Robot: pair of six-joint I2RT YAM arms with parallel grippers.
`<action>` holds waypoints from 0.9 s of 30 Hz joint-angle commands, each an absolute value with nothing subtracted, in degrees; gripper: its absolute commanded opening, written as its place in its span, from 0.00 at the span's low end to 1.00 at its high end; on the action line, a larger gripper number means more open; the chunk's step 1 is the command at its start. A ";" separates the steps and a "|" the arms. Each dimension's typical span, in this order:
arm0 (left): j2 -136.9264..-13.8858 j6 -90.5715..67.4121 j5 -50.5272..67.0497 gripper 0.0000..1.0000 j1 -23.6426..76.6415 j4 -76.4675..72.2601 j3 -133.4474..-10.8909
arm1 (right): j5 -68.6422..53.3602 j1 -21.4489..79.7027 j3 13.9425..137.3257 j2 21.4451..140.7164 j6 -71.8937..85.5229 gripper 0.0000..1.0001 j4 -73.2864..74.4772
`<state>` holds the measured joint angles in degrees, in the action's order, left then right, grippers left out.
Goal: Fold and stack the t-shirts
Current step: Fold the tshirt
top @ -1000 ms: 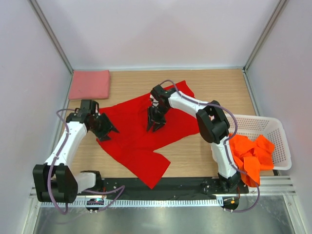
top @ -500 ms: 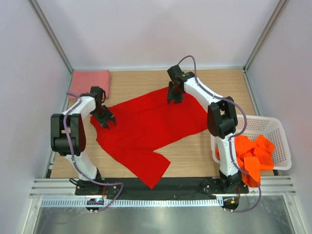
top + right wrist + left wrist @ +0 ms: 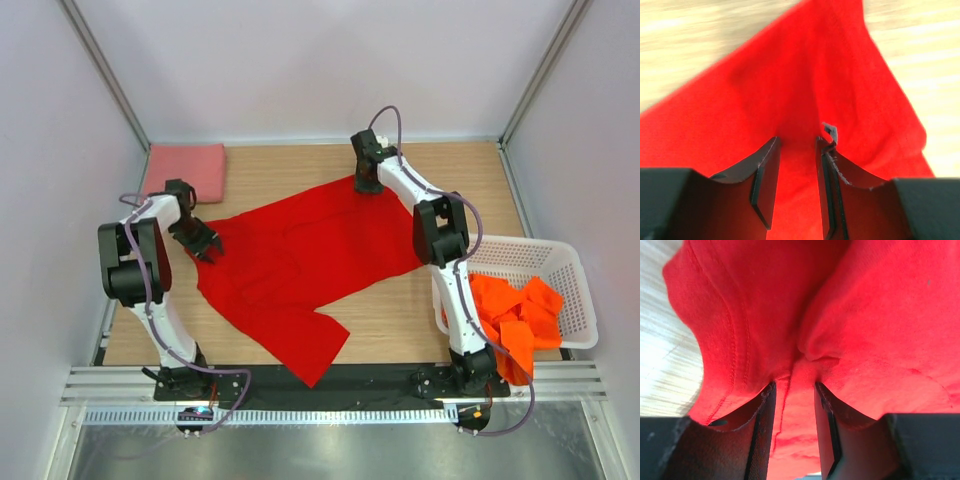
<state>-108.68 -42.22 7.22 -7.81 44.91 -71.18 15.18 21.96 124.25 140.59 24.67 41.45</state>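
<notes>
A bright red t-shirt (image 3: 300, 255) lies spread across the middle of the wooden table. My left gripper (image 3: 203, 247) is at its left edge. In the left wrist view that gripper (image 3: 794, 385) is part open over a bunched fold of the red cloth (image 3: 865, 315). My right gripper (image 3: 367, 185) is at the shirt's far edge. In the right wrist view that gripper (image 3: 797, 140) is part open, with red cloth (image 3: 805, 80) between its fingers. A folded salmon pink t-shirt (image 3: 184, 172) lies at the back left corner. Orange t-shirts (image 3: 515, 315) are heaped in the basket.
The white lattice basket (image 3: 560, 258) stands at the right edge of the table, beside the right arm's base. Pale walls close the table in on three sides. Bare wood (image 3: 450, 170) shows at the back right.
The right gripper has gone from the shirt's middle to its far edge. The left gripper has shifted back and left to the left edge. The shirt's far part now lies spread out wider.
</notes>
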 commanded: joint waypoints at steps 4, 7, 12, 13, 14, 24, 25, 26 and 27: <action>-115.39 -38.41 5.01 0.38 -11.51 43.50 -74.79 | 14.07 21.36 134.99 148.09 20.04 0.41 40.43; -116.72 -37.71 4.40 0.38 -13.53 44.56 -77.78 | 10.40 21.36 136.93 149.15 20.13 0.43 37.98; -118.82 -36.13 3.78 0.38 -15.56 46.32 -83.48 | 6.60 21.36 138.60 149.59 23.64 0.45 35.43; -119.09 -35.34 3.43 0.39 -15.64 47.10 -84.37 | 5.03 21.36 139.21 149.68 24.86 0.46 35.07; -119.53 -35.07 3.34 0.39 -15.56 47.20 -85.42 | 4.05 21.36 139.48 149.76 25.39 0.46 34.81; -119.63 -33.40 1.93 0.48 -15.56 52.12 -95.54 | -1.58 21.18 145.72 147.93 29.36 0.57 33.13; -117.27 -33.57 1.85 0.51 -15.56 52.38 -95.19 | -1.41 20.92 145.81 147.22 29.36 0.57 33.83; -115.42 -33.75 2.02 0.55 -15.47 52.64 -93.71 | -1.15 20.57 145.55 144.95 29.36 0.57 34.62; -113.66 -34.19 2.28 0.56 -15.64 52.73 -92.65 | -0.53 20.39 145.20 143.71 29.36 0.58 36.54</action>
